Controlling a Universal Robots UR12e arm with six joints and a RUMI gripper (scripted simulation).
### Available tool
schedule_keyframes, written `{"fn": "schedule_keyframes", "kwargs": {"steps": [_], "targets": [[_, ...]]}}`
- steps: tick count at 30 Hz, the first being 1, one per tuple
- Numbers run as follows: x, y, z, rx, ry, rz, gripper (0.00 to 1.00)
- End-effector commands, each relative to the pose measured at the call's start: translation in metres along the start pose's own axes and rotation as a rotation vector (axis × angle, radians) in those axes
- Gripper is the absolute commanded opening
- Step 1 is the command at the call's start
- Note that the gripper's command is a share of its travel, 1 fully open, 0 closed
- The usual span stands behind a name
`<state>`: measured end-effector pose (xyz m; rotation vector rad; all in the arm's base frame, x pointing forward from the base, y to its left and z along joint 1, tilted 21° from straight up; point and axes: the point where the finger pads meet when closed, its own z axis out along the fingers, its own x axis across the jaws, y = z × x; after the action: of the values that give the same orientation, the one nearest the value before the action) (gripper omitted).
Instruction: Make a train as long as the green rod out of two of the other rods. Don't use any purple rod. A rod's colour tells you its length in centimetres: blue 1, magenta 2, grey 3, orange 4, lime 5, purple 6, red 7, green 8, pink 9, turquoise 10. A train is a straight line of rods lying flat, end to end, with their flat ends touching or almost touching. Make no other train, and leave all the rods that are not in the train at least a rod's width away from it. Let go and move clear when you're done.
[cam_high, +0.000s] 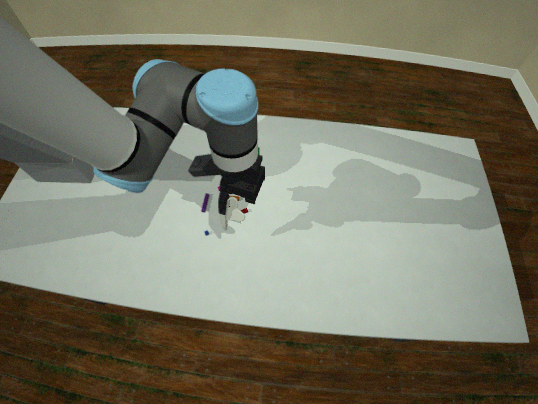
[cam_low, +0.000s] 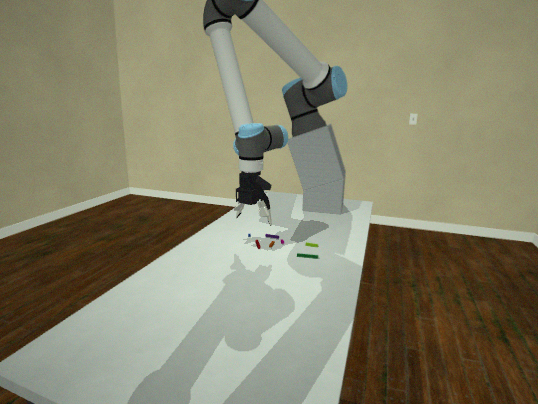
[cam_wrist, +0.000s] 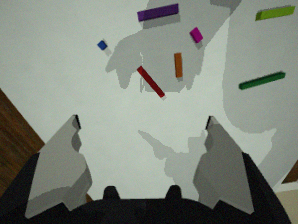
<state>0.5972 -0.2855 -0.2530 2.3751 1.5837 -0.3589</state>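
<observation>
My gripper (cam_low: 254, 220) (cam_wrist: 144, 116) is open and empty, above the table near the red rod. The green rod (cam_low: 307, 256) (cam_wrist: 262, 80) lies at the right in the wrist view, with the lime rod (cam_low: 312, 245) (cam_wrist: 275, 13) beyond it. The red rod (cam_low: 258, 244) (cam_wrist: 151, 82) lies slanted, left of the orange rod (cam_low: 272, 244) (cam_wrist: 178, 65). The magenta rod (cam_low: 282, 241) (cam_wrist: 196, 35) is beyond the orange one. The blue rod (cam_high: 206, 233) (cam_wrist: 102, 45) lies at the left. All these rods lie apart. In the top view the arm hides the lime rod and most of the green.
The purple rod (cam_high: 205, 202) (cam_low: 272, 236) (cam_wrist: 158, 12) lies between the blue and magenta rods, further back in the wrist view. All rods lie on the white table (cam_high: 375, 280) (cam_low: 165, 300). The arm's grey base (cam_low: 325, 170) stands at the table's far end in the exterior view.
</observation>
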Motion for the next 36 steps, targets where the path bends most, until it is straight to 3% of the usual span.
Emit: {"fn": "schedule_keyframes", "kwargs": {"steps": [1, 11, 36], "targets": [[-0.009, -0.038, 0.01, -0.016, 0.005, -0.087, 1.0], [-0.019, -0.082, 0.022, -0.017, 0.005, -0.182, 1.0], [-0.021, -0.094, 0.024, -0.017, 0.005, -0.208, 1.0]]}}
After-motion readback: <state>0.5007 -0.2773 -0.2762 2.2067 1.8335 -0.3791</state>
